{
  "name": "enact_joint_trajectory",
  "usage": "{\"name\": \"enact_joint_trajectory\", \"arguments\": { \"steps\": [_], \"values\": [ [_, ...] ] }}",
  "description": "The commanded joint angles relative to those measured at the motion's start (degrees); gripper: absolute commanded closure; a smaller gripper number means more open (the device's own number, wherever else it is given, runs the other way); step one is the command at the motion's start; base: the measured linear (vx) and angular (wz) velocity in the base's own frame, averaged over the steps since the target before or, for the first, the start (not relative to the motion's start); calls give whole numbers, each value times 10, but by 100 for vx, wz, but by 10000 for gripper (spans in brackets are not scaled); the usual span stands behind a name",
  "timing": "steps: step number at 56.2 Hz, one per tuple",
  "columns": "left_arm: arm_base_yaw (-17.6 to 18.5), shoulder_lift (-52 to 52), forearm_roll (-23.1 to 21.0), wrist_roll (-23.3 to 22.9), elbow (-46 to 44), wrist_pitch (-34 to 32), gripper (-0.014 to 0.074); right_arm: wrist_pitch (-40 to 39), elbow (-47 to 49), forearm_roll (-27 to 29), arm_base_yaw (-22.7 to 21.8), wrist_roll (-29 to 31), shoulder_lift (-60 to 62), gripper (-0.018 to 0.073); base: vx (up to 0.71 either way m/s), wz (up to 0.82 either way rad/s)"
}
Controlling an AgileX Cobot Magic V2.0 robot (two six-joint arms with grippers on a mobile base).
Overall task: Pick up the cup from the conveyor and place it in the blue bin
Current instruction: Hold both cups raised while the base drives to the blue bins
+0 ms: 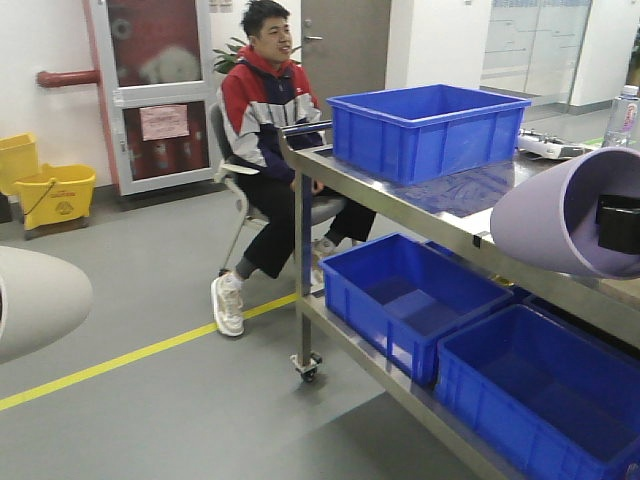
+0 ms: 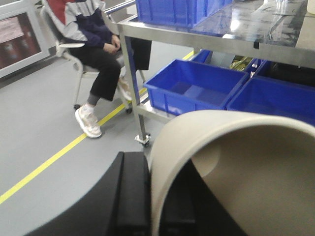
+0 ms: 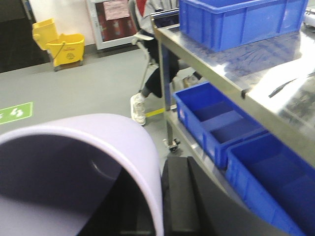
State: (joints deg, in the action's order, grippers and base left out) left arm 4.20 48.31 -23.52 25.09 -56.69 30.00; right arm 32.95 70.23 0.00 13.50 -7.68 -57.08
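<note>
My left gripper (image 2: pixel 155 206) is shut on the wall of a cream cup (image 2: pixel 256 162), one black finger (image 2: pixel 133 196) outside and one inside. This cup also shows at the left edge of the front view (image 1: pixel 35 300). My right gripper (image 3: pixel 160 206) is shut on the wall of a lilac cup (image 3: pixel 98 142), which shows in the front view (image 1: pixel 560 215) held over the cart's near end. The blue bin (image 1: pixel 425 130) stands on top of a steel cart (image 1: pixel 300 160), ahead of both cups. It also shows in the right wrist view (image 3: pixel 236 19). The conveyor is out of view.
Smaller blue bins (image 1: pixel 410 295) sit on the cart's lower shelf. A seated person (image 1: pixel 265 120) is left of the cart. A yellow mop bucket (image 1: pixel 50 195) stands by the far wall. A yellow line (image 1: pixel 120 360) crosses the grey floor.
</note>
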Motion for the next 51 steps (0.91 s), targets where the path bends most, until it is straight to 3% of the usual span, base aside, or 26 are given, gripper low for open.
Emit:
{"name": "enact_joint_trajectory", "arguments": {
  "steps": [1, 19, 51],
  "values": [
    [4, -7, -16, -1, -14, -46, 534, -56, 16, -4, 0, 1, 8, 568, 38, -18],
    [4, -7, -16, -1, -14, -46, 534, -56, 16, -4, 0, 1, 8, 568, 37, -40],
    [4, -3, -16, -1, -14, -46, 534, -56, 16, -4, 0, 1, 8, 568, 33, -78]
  ]
}}
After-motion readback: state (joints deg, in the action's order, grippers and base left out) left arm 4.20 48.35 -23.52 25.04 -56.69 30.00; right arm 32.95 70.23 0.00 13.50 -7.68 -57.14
